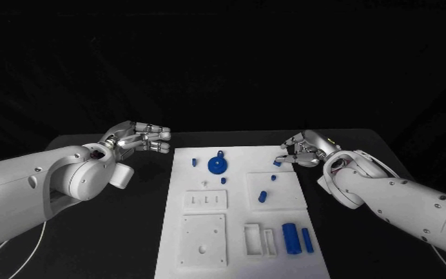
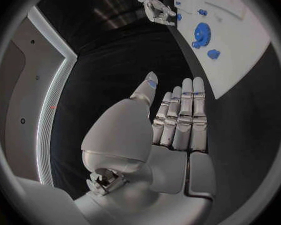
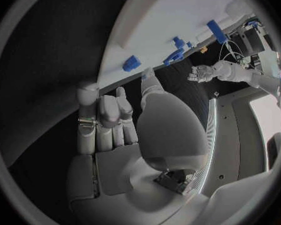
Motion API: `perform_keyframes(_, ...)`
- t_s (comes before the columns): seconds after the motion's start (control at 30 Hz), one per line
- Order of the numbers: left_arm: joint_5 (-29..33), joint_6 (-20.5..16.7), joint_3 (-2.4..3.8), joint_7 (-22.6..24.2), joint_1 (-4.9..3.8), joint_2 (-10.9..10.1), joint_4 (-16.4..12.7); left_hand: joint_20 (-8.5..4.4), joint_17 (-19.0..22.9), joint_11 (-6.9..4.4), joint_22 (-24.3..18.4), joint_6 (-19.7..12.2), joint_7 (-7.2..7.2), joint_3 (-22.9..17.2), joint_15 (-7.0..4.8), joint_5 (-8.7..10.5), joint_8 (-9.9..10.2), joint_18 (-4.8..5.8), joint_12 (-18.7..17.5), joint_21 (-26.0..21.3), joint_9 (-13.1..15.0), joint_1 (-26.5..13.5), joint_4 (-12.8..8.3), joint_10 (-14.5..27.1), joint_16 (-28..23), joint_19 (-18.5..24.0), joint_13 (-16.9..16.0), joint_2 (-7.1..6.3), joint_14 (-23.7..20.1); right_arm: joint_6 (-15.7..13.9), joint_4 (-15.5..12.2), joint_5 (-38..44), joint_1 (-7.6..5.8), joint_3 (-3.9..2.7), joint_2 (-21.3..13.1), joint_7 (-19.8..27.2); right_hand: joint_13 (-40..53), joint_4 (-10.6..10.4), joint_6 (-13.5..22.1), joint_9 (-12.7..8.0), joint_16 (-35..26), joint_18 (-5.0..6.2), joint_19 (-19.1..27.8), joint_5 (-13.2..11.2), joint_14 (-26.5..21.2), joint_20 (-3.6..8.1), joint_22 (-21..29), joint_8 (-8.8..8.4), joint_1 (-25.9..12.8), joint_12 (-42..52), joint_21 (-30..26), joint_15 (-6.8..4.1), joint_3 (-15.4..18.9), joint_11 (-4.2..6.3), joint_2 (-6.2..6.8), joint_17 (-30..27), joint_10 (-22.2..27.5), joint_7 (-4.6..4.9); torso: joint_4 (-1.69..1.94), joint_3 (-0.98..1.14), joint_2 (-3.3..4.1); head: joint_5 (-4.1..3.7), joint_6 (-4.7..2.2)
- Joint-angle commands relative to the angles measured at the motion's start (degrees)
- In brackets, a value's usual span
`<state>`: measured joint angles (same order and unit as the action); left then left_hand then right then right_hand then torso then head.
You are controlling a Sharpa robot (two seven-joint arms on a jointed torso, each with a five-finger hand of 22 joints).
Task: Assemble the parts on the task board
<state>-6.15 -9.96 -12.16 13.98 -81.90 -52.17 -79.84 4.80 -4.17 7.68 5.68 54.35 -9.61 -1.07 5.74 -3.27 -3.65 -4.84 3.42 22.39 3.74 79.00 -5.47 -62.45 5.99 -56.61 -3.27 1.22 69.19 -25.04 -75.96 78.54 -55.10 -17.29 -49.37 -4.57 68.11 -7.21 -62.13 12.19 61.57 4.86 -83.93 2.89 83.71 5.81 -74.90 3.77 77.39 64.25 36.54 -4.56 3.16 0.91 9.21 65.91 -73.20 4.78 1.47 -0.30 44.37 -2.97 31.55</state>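
The right hand sits at the right of the head view, right at the top right corner of the white board, its fingers bent in beside a small blue piece on that corner; whether a fingertip touches the piece I cannot tell, and nothing is plainly held. The left hand hangs over the black table left of the board's top left corner, fingers straight and pressed side by side, holding nothing. Further in, a blue gear lies near the board's upper middle with small blue pegs around it, and two blue cylinders lie at the lower right beside white slots. The likely trouble is at the corner: the piece is small and close to the board's edge, so a poorly centred pinch could flick it off onto the table. A sideways push might also shift the board and disturb the loose pegs.
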Motion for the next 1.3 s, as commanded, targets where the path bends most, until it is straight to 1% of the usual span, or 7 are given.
perform_keyframes(0.03, -0.1, 0.8, 0.03, 0.3, 0.01, 0.1, 0.0, 0.07, 0.0, 0.27, 0.0, -0.3, 0.06, 0.0, 0.12, 0.26, 0.1, 0.10, 0.0, 0.3, 0.0, 0.6, -0.3, 0.2, 0.0, 0.2, -0.1, -0.03, -0.2, 4.0, 0.5, -4.8, -0.01, -0.80, -0.3, 5.3, -0.1, 2.0, 1.1, -2.1, 0.5, 0.83, -2.9, 0.4, 0.0, -0.48, -4.3, -0.19, 0.3, 0.4, 0.3, 0.38, -1.5, -0.62, -1.21, -0.1, -0.1, 0.44, -0.01, -0.03, 0.01, -0.35, -0.05)
perform_keyframes(0.13, -0.1, 0.8, 0.03, 0.3, 0.02, 0.1, 0.1, 0.08, 0.0, 0.28, -0.1, -0.3, 0.06, 0.1, 0.13, 0.26, 0.1, 0.11, 0.0, 0.3, 0.0, 0.5, -0.2, 0.2, 0.0, 0.2, -0.1, -0.02, -0.2, 5.9, 0.8, -6.0, -0.01, -1.34, -0.6, 6.7, -0.2, 4.7, 1.2, -4.1, 0.6, 0.97, -2.9, 5.1, -0.1, -0.64, -4.2, -0.16, 0.6, 0.5, 0.3, 0.51, -3.5, -0.77, -2.16, -0.2, 0.0, 0.68, 0.03, -0.11, 0.05, -0.32, -0.04)
perform_keyframes(0.23, -0.1, 0.8, 0.03, 0.3, 0.02, 0.1, 0.1, 0.08, 0.0, 0.28, -0.1, -0.3, 0.06, 0.1, 0.13, 0.26, 0.1, 0.11, 0.0, 0.3, 0.0, 0.5, -0.2, 0.2, 0.0, 0.2, -0.1, -0.02, -0.2, 8.6, 1.0, -7.4, -0.02, -1.70, -1.0, 8.3, -0.1, 8.7, 0.6, -6.1, 0.6, 0.87, -2.8, 16.6, -0.1, -0.56, -4.3, -0.31, 2.7, 0.5, 0.5, 0.39, -8.6, -0.78, -3.62, -0.2, 0.3, 0.88, -0.06, -0.14, 0.04, -0.39, 0.11)
perform_keyframes(0.4, -0.1, 0.8, 0.03, 0.2, 0.02, 0.1, 0.0, 0.08, 0.0, 0.27, -0.1, -0.2, 0.06, 0.1, 0.12, 0.27, 0.1, 0.10, 0.0, 0.3, 0.0, 0.4, -0.1, 0.2, 0.0, 0.2, -0.1, -0.05, -0.2, 13.5, 1.5, -8.1, -0.07, -1.94, -1.7, 10.3, -0.1, 16.4, -2.7, -8.3, 0.5, 0.38, -2.3, 14.1, -0.4, -0.10, -4.5, -0.27, -2.1, 0.4, 0.8, -0.10, -29.3, 0.03, -3.50, -0.4, 1.1, 0.44, 0.13, -0.18, 0.05, -0.43, 0.27)
perform_keyframes(0.5, -0.1, 0.8, 0.03, 0.2, 0.02, 0.0, 0.0, 0.08, 0.0, 0.27, -0.1, -0.2, 0.06, 0.1, 0.12, 0.27, 0.1, 0.10, 0.0, 0.3, 0.0, 0.4, -0.1, 0.2, 0.0, 0.2, -0.1, -0.05, -0.2, 16.0, 1.3, -5.2, -0.08, -2.00, -2.0, 10.0, 0.8, 19.3, -4.8, -8.3, 1.0, -0.20, -2.2, 12.5, -0.3, 0.47, -4.6, -0.18, -5.4, 1.9, 2.0, -0.57, -33.9, 0.67, -3.62, 0.0, 0.2, -0.34, 0.18, -0.15, 0.11, -0.45, 0.33)
perform_keyframes(0.7, -0.1, 1.0, 0.02, 0.1, 0.02, -0.1, 0.0, 0.08, 0.0, 0.27, -0.1, -0.2, 0.06, 0.1, 0.12, 0.27, 0.1, 0.10, 0.0, 0.3, 0.0, 0.4, -0.1, 0.2, 0.0, 0.2, -0.1, -0.05, -0.2, 17.1, 0.8, 2.1, -0.09, -2.03, -2.1, 9.4, 3.5, 21.4, -6.4, -8.3, 2.3, -0.67, -1.9, 14.3, -0.3, 0.68, -4.8, -0.18, -5.5, 5.1, 3.7, -0.72, -33.2, 1.01, -3.79, 1.6, -1.5, -0.79, 0.15, -0.07, 0.13, -0.29, 0.41)
perform_keyframes(1.3, -0.1, 1.4, 0.02, 0.0, 0.02, 0.0, 0.1, 0.04, 0.0, 0.26, -0.1, -0.3, 0.08, 0.1, 0.10, 0.27, 0.1, 0.11, 0.0, 0.3, 0.0, 0.6, 0.0, 0.2, 0.0, 0.1, -0.1, 0.00, -0.2, 7.8, 0.4, 10.7, -0.09, -2.03, -1.1, 8.0, 3.1, 18.3, -5.1, -8.4, 1.6, -0.30, -2.1, 5.9, -0.1, -0.07, -4.5, -0.18, -0.8, 4.6, 2.7, 0.01, -22.1, -0.02, -1.76, 1.4, -1.7, -0.46, 0.10, -0.09, 0.06, -0.32, 0.27)
